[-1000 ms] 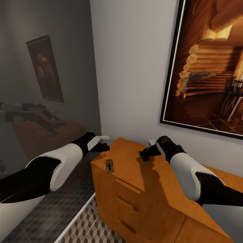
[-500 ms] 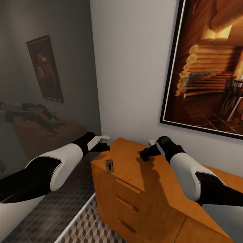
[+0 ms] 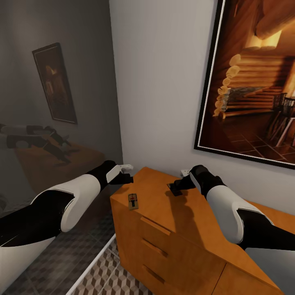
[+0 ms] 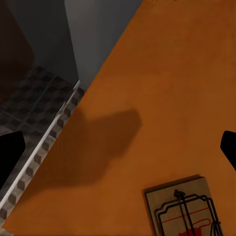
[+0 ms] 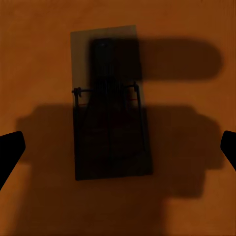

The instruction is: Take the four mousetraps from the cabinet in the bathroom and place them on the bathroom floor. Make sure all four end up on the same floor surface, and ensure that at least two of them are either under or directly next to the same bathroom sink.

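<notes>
White wall and a big framed painting (image 3: 254, 78) stand behind the orange-brown cabinet (image 3: 196, 229), and its flat top carries the two mousetraps you can see now. One mousetrap (image 3: 133, 201) lies near the front edge of the top, close to the left corner; in the left wrist view it shows as a pale wooden slab (image 4: 184, 206) with a wire bar and a red mark. The other mousetrap (image 5: 110, 103) lies further back on the top, in shadow, right under your right hand (image 3: 177, 187). The tiled bathroom floor (image 3: 110, 274) shows below the left end of the cabinet.

Your right hand hangs just over its trap with the fingers spread wide, one tip on each side, holding nothing. Your left hand (image 3: 123, 175) hovers at the left edge of the top, also spread and empty, with the first trap a little off to the side of its fingers.

I judge these traps to be light, stiff and very thin, so they lie almost flush with the wood. Take the trap across its narrow width, by the two long edges of the slab, with the fingertips low on the top. Avoid the wire parts, which give a poor grip. A light slab like this can slide away on the smooth wood if one finger touches first.
</notes>
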You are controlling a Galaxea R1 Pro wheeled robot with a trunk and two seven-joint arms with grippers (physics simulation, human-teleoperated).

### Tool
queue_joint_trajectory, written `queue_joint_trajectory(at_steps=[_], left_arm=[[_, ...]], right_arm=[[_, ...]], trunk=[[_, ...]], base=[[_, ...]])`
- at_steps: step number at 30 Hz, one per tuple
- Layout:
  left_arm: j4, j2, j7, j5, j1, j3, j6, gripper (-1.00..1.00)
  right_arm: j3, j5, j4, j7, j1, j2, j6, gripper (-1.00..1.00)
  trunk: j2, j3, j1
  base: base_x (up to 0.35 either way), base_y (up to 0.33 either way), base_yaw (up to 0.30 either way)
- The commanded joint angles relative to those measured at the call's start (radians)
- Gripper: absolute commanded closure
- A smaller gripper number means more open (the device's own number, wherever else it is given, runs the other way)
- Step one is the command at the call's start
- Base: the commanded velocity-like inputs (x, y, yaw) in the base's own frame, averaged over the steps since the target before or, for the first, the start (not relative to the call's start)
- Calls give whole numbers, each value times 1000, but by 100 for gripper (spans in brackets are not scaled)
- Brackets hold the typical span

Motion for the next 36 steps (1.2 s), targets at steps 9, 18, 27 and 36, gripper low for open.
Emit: queue_joint_trajectory(at_steps=[9, 18, 27, 36], left_arm=[[-2, 0, 7, 11, -1, -6, 5, -100], [-1, 0, 7, 11, -1, -6, 5, -100], [0, 0, 6, 11, -1, -6, 5, -100], [1, -1, 6, 11, -1, -6, 5, -100]], right_arm=[[-5, 11, -2, 7, 0, 1, 4, -100], [-5, 11, -2, 7, -1, 2, 4, -100], [-6, 10, -1, 7, 0, 2, 4, -100], [-5, 10, -1, 7, 0, 3, 4, -100]], trunk=[[-1, -1, 0], [-1, -1, 0], [-1, -1, 0], [-50, -23, 27]], base=[[0, 0, 0], [0, 0, 0], [0, 0, 0], [0, 0, 0]])
